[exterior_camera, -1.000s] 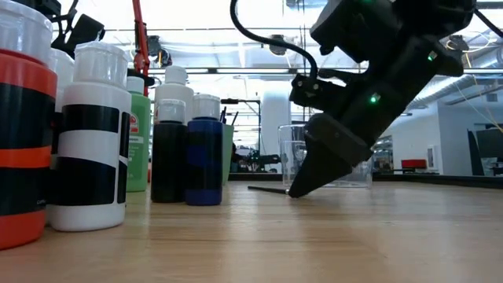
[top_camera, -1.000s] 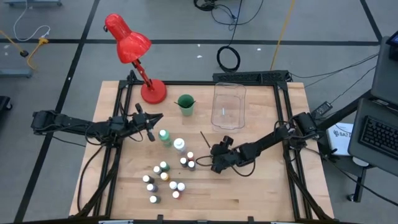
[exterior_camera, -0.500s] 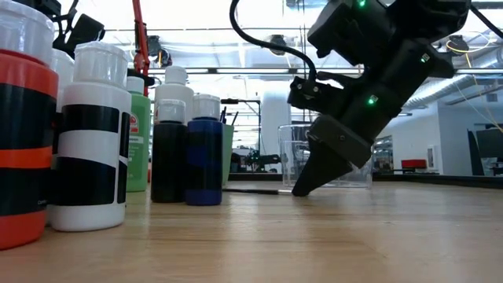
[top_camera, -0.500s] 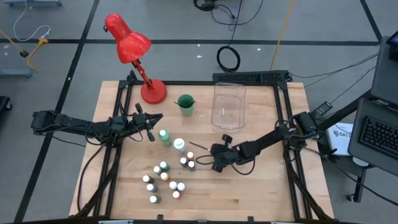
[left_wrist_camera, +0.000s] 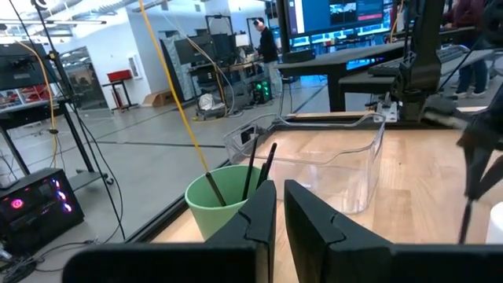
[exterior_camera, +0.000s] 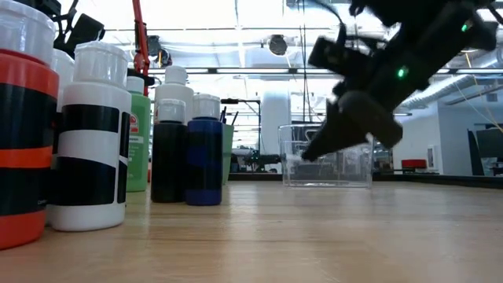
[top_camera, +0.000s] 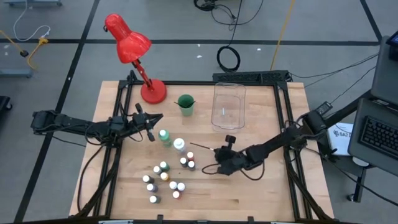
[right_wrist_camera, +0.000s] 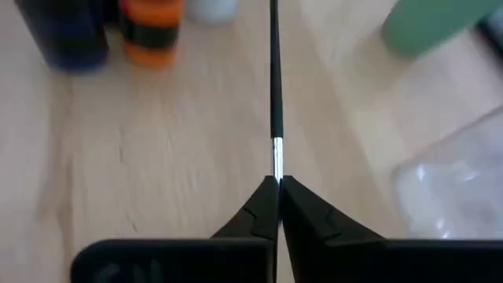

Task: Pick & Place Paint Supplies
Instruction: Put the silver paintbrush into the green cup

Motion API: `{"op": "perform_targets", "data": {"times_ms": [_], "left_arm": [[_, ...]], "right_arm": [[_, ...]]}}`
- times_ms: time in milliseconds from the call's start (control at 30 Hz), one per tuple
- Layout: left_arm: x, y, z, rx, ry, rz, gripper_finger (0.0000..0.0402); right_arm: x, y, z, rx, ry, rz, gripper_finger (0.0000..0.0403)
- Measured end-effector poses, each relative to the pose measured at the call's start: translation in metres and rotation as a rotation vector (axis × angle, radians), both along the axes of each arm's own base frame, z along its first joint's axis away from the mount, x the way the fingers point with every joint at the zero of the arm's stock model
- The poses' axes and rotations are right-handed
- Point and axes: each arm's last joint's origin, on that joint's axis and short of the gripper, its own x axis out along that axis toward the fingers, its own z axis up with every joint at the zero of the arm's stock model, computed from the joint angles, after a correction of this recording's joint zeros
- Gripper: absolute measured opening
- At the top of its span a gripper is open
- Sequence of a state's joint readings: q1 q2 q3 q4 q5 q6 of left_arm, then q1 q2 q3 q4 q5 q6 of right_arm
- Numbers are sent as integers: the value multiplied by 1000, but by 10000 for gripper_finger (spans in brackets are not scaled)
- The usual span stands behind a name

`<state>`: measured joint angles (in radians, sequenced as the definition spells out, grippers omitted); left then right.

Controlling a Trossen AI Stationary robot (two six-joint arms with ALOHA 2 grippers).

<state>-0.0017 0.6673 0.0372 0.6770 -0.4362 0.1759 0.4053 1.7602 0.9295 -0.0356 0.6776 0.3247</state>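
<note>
1. The right gripper (top_camera: 216,168) hung just above the pale, straight-grained wooden table (top_camera: 261,193), in its middle part, right of the cluster of small bottles; its two dark wedge-shaped fingers (right_wrist_camera: 263,206) were pressed together on a brush (right_wrist_camera: 275,86).
2. The brush was a thin, straight black rod with a short bright metal ferrule right at the fingertips. In the right wrist view its long axis ran straight out from the closed tips, in line with the gripper.
3. In the high view the brush (top_camera: 200,147) showed as a fine dark line slanting from the gripper up and leftward, toward the tall white bottle (top_camera: 179,145). Whether its far end touched the wood I could not tell.
4. The small paint bottles (top_camera: 163,177) stood upright in a loose group, round, white-capped, some with black bands; a tall green bottle (top_camera: 165,136) stood beside the white one.
5. The left gripper (top_camera: 155,118) waited near the left rear of the table, its matte black fingers (left_wrist_camera: 259,216) nearly together with a narrow slit between them and nothing held.
6. Ahead of it stood a smooth green cup (left_wrist_camera: 222,206) holding two dark-handled brushes (left_wrist_camera: 258,170) leaning on its rim, and beyond that a clear plastic bin (left_wrist_camera: 330,157) with rounded corners.
</note>
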Motion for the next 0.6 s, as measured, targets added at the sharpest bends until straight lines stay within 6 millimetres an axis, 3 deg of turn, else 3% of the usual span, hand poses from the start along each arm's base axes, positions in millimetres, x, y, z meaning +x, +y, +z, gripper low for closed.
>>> {"op": "perform_targets", "data": {"times_ms": [400, 500, 600], "left_arm": [[0, -2, 4, -24, -50, -58, 33], [1, -2, 4, -31, -55, -80, 33], [1, -2, 4, -32, -53, -82, 33]], "right_arm": [[-30, 18, 62, -236, -169, -8, 2], [-36, 18, 70, -199, -178, 3, 2], [-36, 19, 68, -47, -125, 87, 1]]}}
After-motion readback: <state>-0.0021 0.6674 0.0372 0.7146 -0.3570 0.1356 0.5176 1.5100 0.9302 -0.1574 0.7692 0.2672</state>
